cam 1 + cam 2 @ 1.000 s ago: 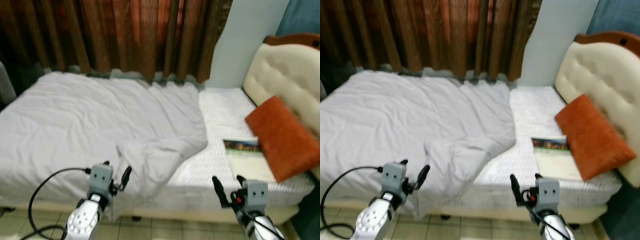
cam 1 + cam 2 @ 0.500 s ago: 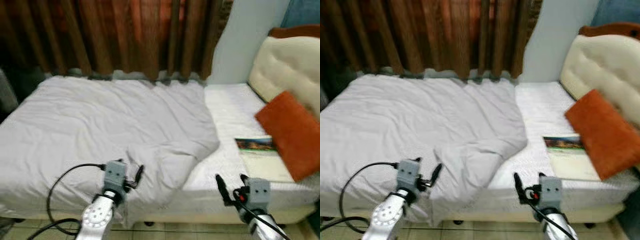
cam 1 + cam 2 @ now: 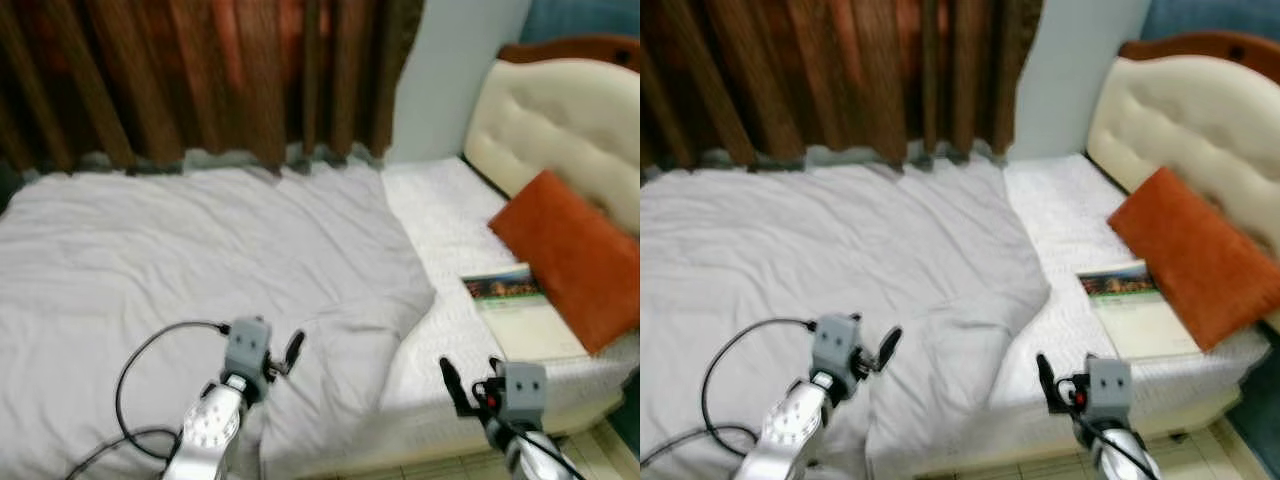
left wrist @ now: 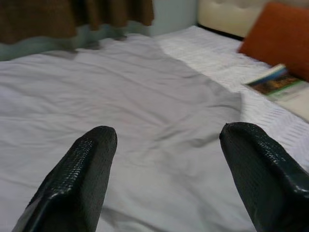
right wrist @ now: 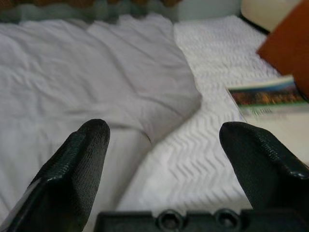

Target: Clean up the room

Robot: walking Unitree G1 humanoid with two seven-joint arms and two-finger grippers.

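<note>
Brown curtains [image 3: 200,80] back the bed. Centre frame, the grey blanket [image 3: 200,260] lies rumpled: soft, light, best pinched at its folded corner. Left gripper [image 3: 275,358] and right gripper [image 3: 468,382] hover spread, lower frame.

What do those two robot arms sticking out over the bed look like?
Both are silver metal. The left arm has a round perforated joint and a looping black cable. Each ends in a grey boxy block with two long black textured fingers: left gripper, right gripper, which also shows a small red spot.
</note>
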